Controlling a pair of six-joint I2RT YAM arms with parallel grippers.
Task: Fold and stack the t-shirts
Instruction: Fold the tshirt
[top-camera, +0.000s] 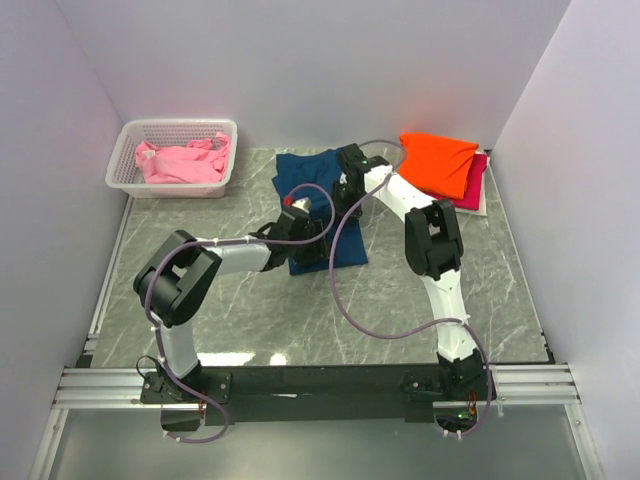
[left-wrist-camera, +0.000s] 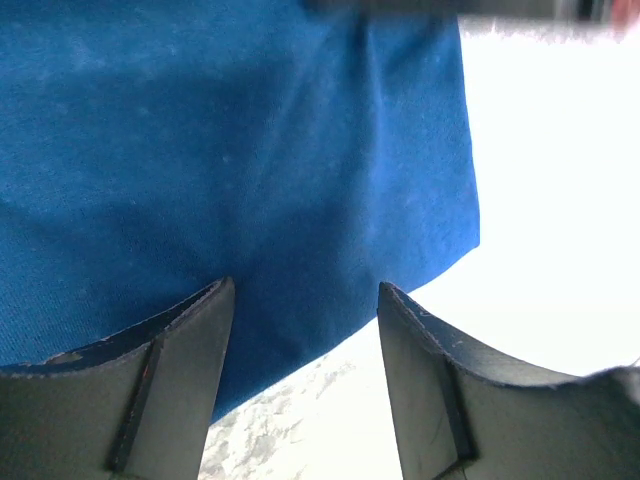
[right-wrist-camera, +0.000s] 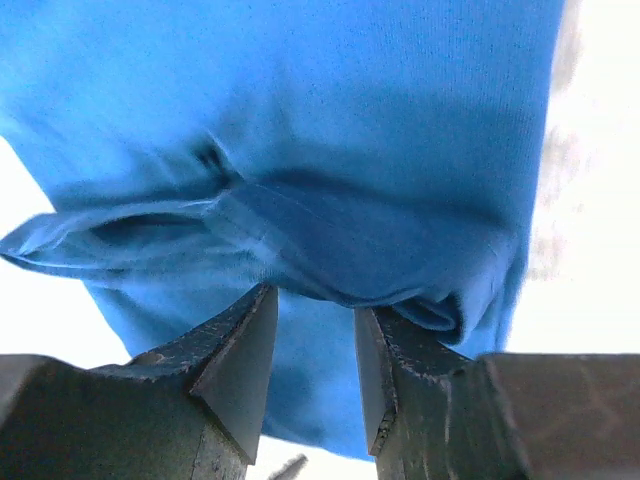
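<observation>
A dark navy t-shirt (top-camera: 322, 205) lies partly folded in the middle of the marble table (top-camera: 250, 310), and both arms reach onto it. My left gripper (top-camera: 306, 226) is low over the shirt's near left part. In the left wrist view this gripper (left-wrist-camera: 305, 290) stands open, with the blue cloth (left-wrist-camera: 230, 150) just past its tips and bare table between the fingers. My right gripper (top-camera: 350, 176) is at the shirt's far right edge. Seen from the right wrist, it (right-wrist-camera: 315, 300) is open, and a folded hem of the shirt (right-wrist-camera: 350, 120) lies across its fingertips.
A white lattice basket (top-camera: 128, 160) at the back left holds a pink t-shirt (top-camera: 185, 162). At the back right a folded orange t-shirt (top-camera: 438, 160) sits on a magenta one (top-camera: 476, 186). Purple cables loop over the table. White walls close in three sides.
</observation>
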